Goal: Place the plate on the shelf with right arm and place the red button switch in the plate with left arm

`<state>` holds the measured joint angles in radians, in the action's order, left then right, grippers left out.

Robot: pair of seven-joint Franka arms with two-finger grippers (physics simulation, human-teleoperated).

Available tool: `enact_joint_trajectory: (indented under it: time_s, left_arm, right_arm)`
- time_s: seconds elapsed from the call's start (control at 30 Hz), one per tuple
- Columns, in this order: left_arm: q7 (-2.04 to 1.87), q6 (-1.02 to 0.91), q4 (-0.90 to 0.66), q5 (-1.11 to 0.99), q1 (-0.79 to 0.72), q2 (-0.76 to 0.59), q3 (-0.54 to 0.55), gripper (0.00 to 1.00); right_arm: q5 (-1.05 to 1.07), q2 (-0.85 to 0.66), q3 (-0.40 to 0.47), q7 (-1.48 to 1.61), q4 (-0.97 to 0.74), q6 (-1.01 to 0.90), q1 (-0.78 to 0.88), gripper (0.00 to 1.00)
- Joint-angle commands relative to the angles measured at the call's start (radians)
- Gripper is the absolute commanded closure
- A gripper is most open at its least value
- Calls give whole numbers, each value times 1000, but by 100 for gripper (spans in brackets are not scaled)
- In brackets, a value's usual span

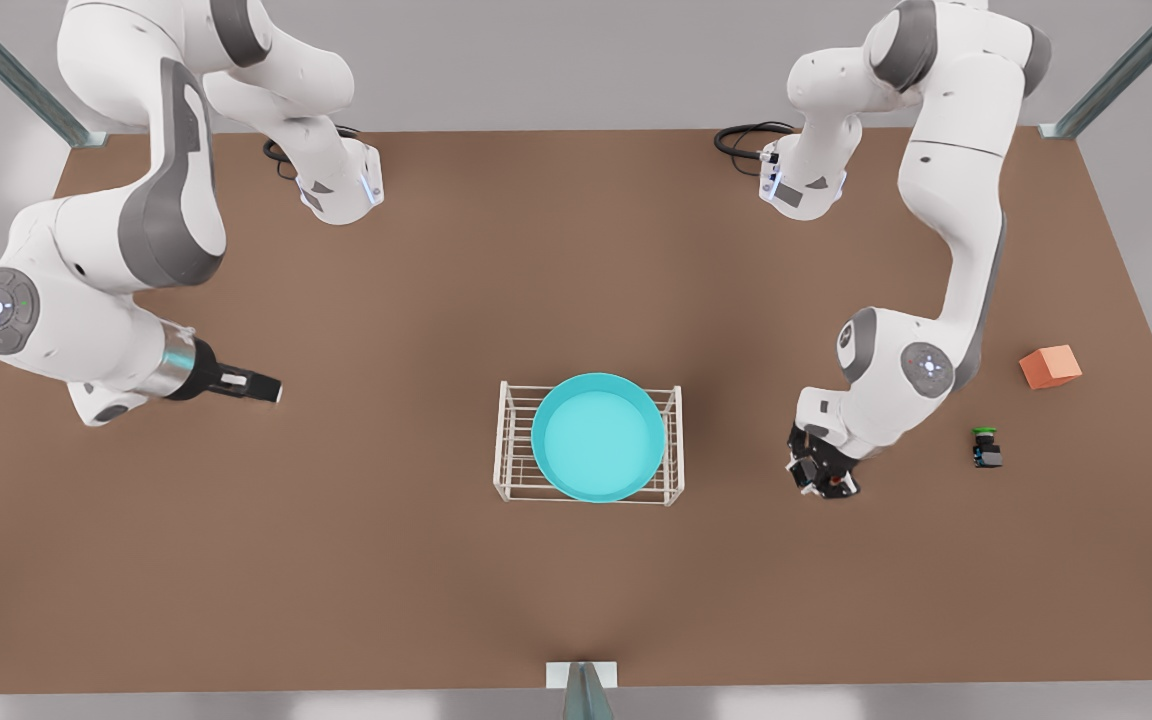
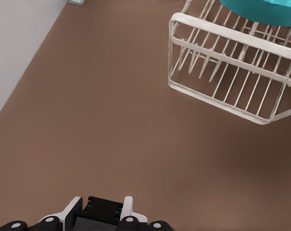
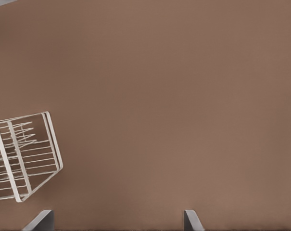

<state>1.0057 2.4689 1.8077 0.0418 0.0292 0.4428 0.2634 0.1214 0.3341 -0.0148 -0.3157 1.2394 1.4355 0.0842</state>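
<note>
Two fingers of the left gripper (image 1: 821,480) pinch the small dark blocky red button switch (image 2: 103,209). Near that gripper, the round turquoise plate (image 1: 598,437) lies on the white wire shelf (image 1: 514,442). Beyond the shelf, the right gripper (image 1: 271,388) waits with its fingers spread.

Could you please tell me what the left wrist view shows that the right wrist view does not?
Left wrist view, not right: the turquoise plate resting on the rack, and the left hand shut on a dark switch body. Right wrist view, not left: the right hand, fingers wide open. Both: the white wire shelf and the brown table.
</note>
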Motion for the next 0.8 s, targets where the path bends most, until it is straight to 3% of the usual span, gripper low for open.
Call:
enact_joint_trajectory:
  time_s: [0.0, 0.4, 0.67, 0.77]
  left_arm:
    - [-51, -82, -1, 26, -31, -32, 0, 51]
    - [-671, -291, -37, 43, -336, -125, 2, 51]
    - [-978, -400, -310, 29, -434, 33, -7, 51]
    - [-1003, -401, -392, 32, -545, 109, -104, 51]
  right_arm:
    - [-16, -3, -5, 218, -28, -109, -4, 0]
    - [-23, 0, -20, 218, -54, -127, 12, 0]
    - [-12, 33, -17, 218, -51, -90, 37, 0]
    - [63, 42, -4, 228, -54, -35, 6, 0]
